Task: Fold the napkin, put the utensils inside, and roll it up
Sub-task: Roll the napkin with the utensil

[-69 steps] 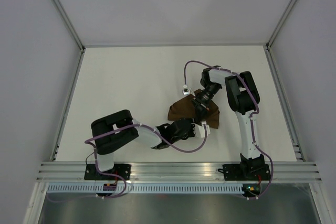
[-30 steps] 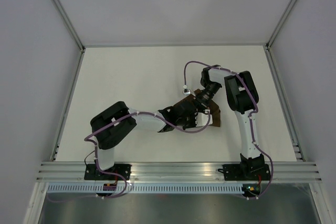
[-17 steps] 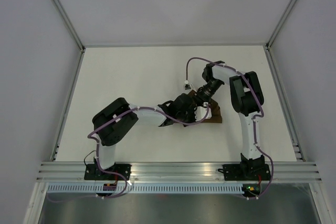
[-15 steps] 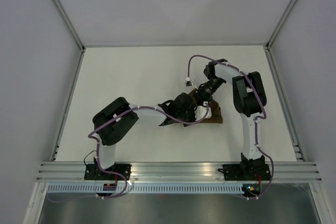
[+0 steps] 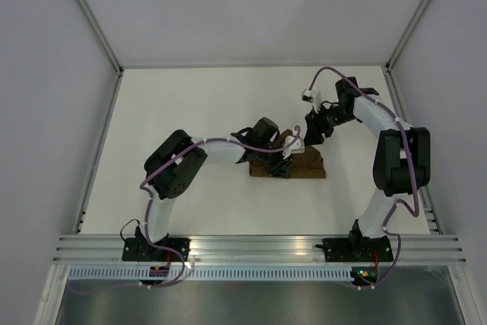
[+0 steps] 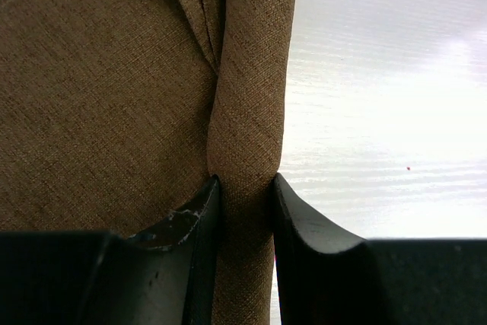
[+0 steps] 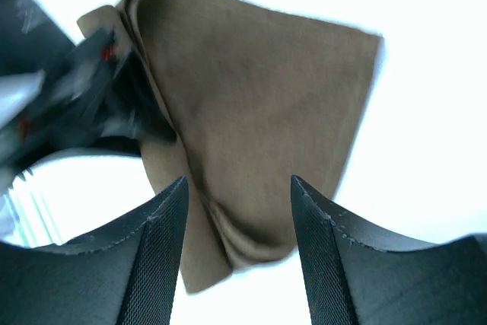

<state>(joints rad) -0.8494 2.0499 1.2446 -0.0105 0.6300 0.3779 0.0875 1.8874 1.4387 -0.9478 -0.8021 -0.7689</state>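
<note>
The dark brown matte cloth napkin (image 5: 304, 167) lies on the white table (image 5: 183, 104), folded down into a compact, roughly four-sided packet, so the fold looks done. In the left wrist view one long edge of the napkin is turned over into a narrow roll. That suggests rolling has begun but has a good way to go, since most of the cloth lies flat beside that roll. The slim knife with the teal-green handle shows in no view; it may be tucked inside the roll, though I cannot tell from these angles.

The left gripper (image 6: 245, 180) has its jaws clenched on the napkin's rolled edge, the cloth held as a roll between them. The right gripper (image 7: 240, 180) hangs just beyond the napkin's far right corner, raised above it, with its jaws spread and nothing between them — released and clear of the cloth, which lies below and beyond its fingertips.

Left to do, by my judgement: carry the roll across the flat part of the napkin to its opposite edge.
</note>
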